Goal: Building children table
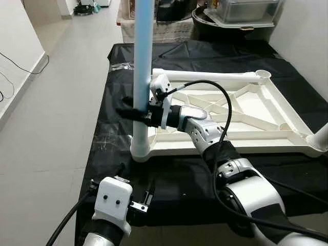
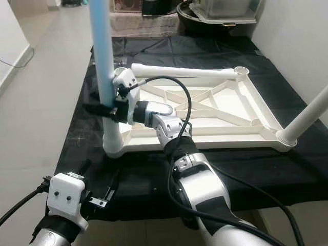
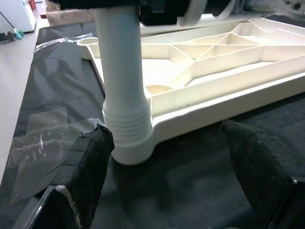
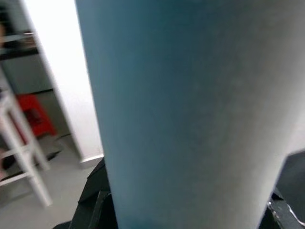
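A white children's tabletop point(image 1: 230, 148) lies upside down on a black cloth point(image 1: 169, 179). A light blue leg point(image 1: 142, 51) stands upright in its near-left corner socket point(image 3: 128, 143). My right gripper point(image 1: 134, 114) is shut around this leg below its middle; the leg point(image 4: 190, 114) sits very close in the right wrist view. Low at the cloth's near edge, my left gripper point(image 3: 171, 162) is open, its fingers point(image 3: 86, 167) apart in front of the socket and touching nothing. A white leg point(image 2: 307, 118) stands tilted in the near-right corner. Another white leg point(image 1: 205, 76) lies along the far edge.
A clear plastic sheet point(image 3: 38, 143) lies on the cloth left of the socket. Behind the cloth stand a dark tub point(image 1: 215, 23) and a clear storage box point(image 1: 246, 10). A white wall with a cable point(image 1: 20, 66) runs along the left, with bare floor point(image 1: 66, 102) beside it.
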### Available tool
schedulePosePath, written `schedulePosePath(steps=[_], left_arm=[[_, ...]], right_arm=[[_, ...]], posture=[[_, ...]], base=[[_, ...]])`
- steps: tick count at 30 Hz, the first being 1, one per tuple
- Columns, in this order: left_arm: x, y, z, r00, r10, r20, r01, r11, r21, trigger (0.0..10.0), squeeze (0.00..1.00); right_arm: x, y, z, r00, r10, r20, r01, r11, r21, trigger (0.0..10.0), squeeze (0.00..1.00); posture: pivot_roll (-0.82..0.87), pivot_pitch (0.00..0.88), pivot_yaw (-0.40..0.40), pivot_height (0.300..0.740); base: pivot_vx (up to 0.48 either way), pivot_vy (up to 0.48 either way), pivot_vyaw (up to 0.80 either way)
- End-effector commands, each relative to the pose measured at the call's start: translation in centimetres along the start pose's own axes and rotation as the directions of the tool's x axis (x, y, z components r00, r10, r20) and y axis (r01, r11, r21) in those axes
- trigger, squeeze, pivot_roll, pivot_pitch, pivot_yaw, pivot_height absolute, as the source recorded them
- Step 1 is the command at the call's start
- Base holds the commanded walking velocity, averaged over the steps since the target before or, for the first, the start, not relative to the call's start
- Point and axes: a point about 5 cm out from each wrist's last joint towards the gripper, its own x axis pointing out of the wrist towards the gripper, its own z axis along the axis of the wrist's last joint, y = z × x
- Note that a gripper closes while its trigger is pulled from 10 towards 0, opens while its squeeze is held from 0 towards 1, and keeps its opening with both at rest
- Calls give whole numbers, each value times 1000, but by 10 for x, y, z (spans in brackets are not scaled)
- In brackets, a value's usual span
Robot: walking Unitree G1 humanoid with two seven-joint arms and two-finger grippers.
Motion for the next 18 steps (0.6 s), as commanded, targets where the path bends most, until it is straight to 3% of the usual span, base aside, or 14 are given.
schedulePosePath(steps=[1,2,8,18], left_arm=[[-3,0,-1,1000,9,-19,-9,1000,3,10000,0],[-4,0,-1,1000,9,-20,-9,1000,4,10000,0],[-4,-1,-1,1000,9,-22,-9,1000,4,10000,0],[-4,-2,-1,1000,4,-22,-4,1000,7,10000,0]], right_arm=[[3,17,-46,981,151,-125,-131,979,156,10000,0],[1,20,-44,969,227,-102,-209,965,159,10000,0],[-3,22,-45,937,314,-153,-298,947,122,10000,0],[-4,24,-49,886,361,-291,-363,931,48,10000,0]], posture=[[139,192,-49,740],[140,197,-50,740],[142,198,-50,740],[138,192,-48,740]], base=[[0,0,0],[0,0,0],[0,0,0],[0,0,0]])
